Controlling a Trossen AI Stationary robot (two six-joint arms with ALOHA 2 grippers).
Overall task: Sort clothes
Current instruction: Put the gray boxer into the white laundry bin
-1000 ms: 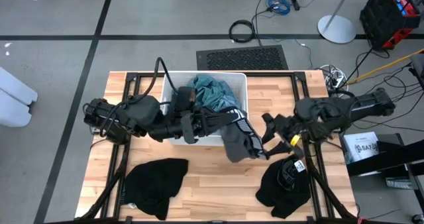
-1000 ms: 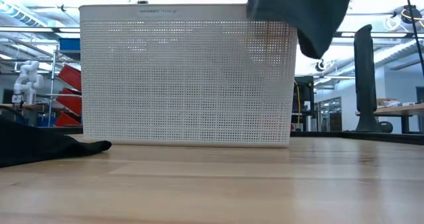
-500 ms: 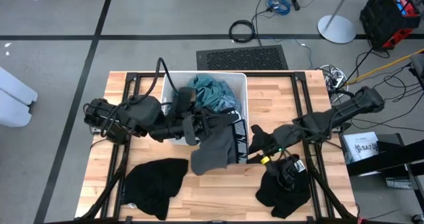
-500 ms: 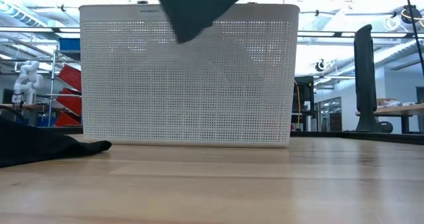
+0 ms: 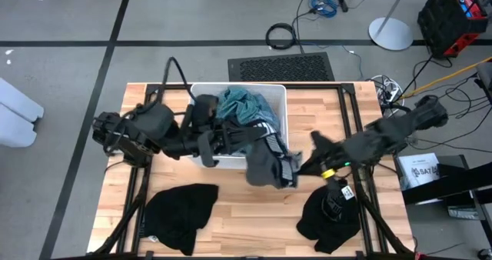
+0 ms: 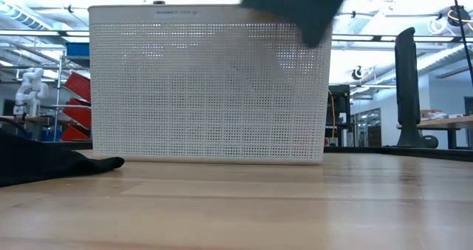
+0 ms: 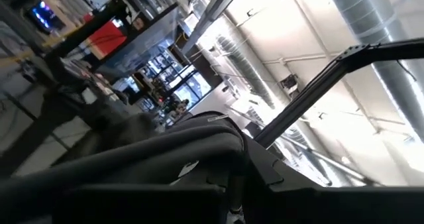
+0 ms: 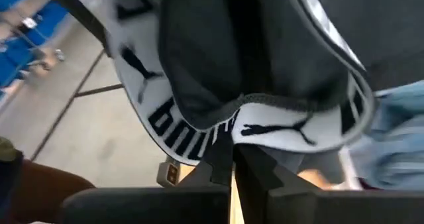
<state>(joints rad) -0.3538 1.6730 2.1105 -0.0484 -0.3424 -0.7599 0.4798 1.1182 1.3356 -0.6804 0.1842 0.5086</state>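
1. My right claw (image 5: pixel 301 166) is pinching the white waistband of a dark grey garment (image 5: pixel 269 166), its fingers together on the fabric. The right wrist view shows the lettered band (image 8: pixel 265 128) sitting right at my fingertips. I am gripping the band because I judge it the firmest edge to pull on.
2. My left claw (image 5: pixel 250 141) is closed on the other side of the same garment, by the front wall of the white bin (image 5: pixel 201 97). With both claws on it, the piece is hanging in the air between them, clear of the wooden table (image 5: pixel 254 214). That should let me spread it out and see what it is.
3. A teal garment (image 5: pixel 244 106) is waiting in the bin with the other unsorted clothes.
4. Two black piles are lying at the table's near edge, one on the left (image 5: pixel 181 210) and one on the right (image 5: pixel 329 214). I take these for sorted heaps; the right one is just below my right claw.
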